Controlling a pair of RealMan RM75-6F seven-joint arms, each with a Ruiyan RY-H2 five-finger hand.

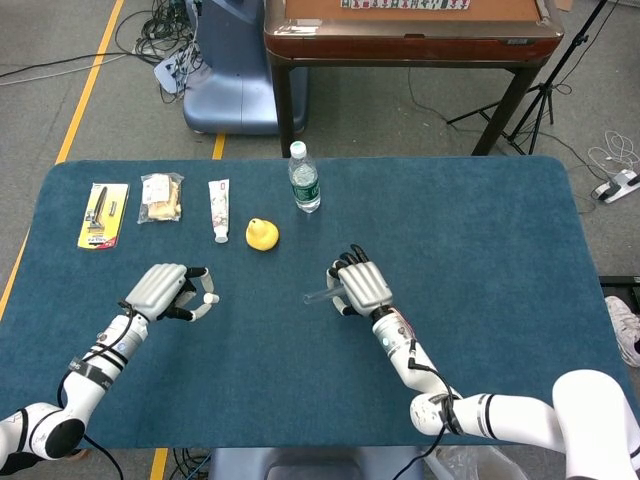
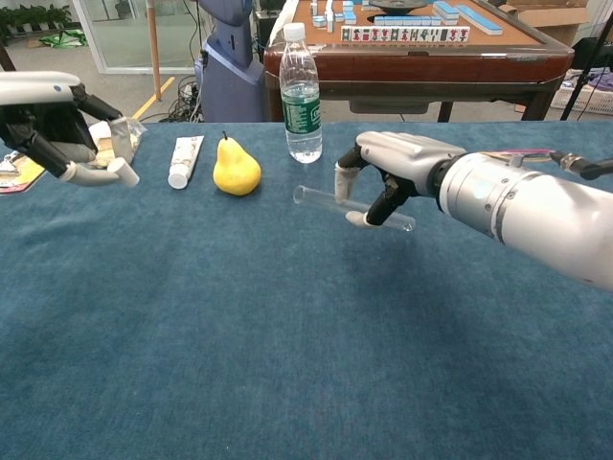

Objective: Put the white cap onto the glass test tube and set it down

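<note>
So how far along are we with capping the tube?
Both pickups look done: the right robot hand holds the tube off the table, and the left robot hand pinches the cap. They are far apart. Left: bring them together, cap the tube and set it down.

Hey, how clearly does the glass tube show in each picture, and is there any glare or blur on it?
Head view: the tube is a thin, pale streak against the blue cloth, hard to make out, with no obvious glare. Chest view: the tube is sharp, its open end and edges outlined, the cloth showing through it; the right hand holding it looks crisp, without motion blur.
</note>
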